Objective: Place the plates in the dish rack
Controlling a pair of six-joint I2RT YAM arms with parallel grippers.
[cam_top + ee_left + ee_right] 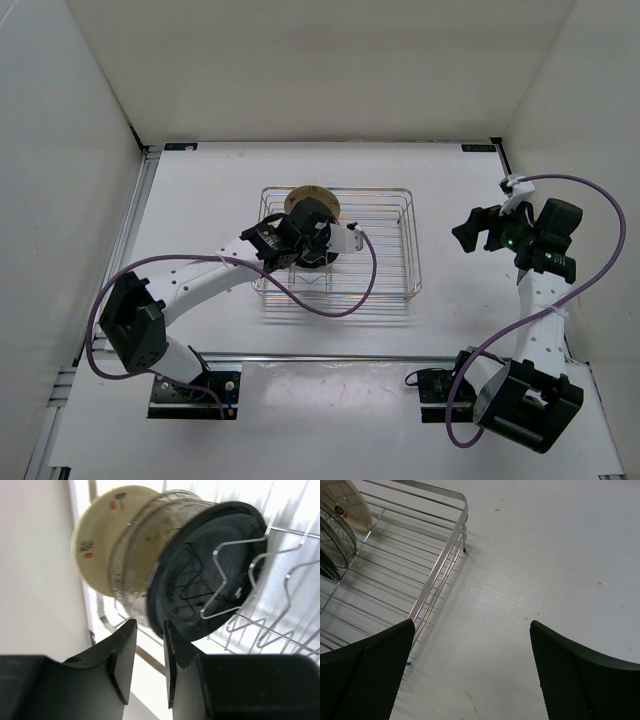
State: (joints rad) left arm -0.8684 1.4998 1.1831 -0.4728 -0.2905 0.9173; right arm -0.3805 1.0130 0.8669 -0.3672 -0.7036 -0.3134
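1. Step in hand, as I judge it: the release of the last plate. The black plate point(175, 560) stands on edge in the rack point(440, 565), and all four plates seem to be loaded.
2. The left fingers point(122, 655) sit just below the black plate's lower rim, slightly parted, with only the rack's metal and worktop point(545, 555) showing in the gap. They grasp nothing.
3. The right fingers point(375, 670) are spread wide and empty over the worktop, beside the rack's right end.
4. The next move likely calls for backing the left arm straight out, without nudging the rim or catching a wire.
5. The tan plate point(97, 545) is matt and opaque, with small printed marks.
6. The see-through plates point(135, 555) are smoky grey, and they overlap too much to count.
7. The black plate is glossy and mirrors the bent chrome V-shaped dividers point(219, 566).
8. The worktop is white and faintly grained.
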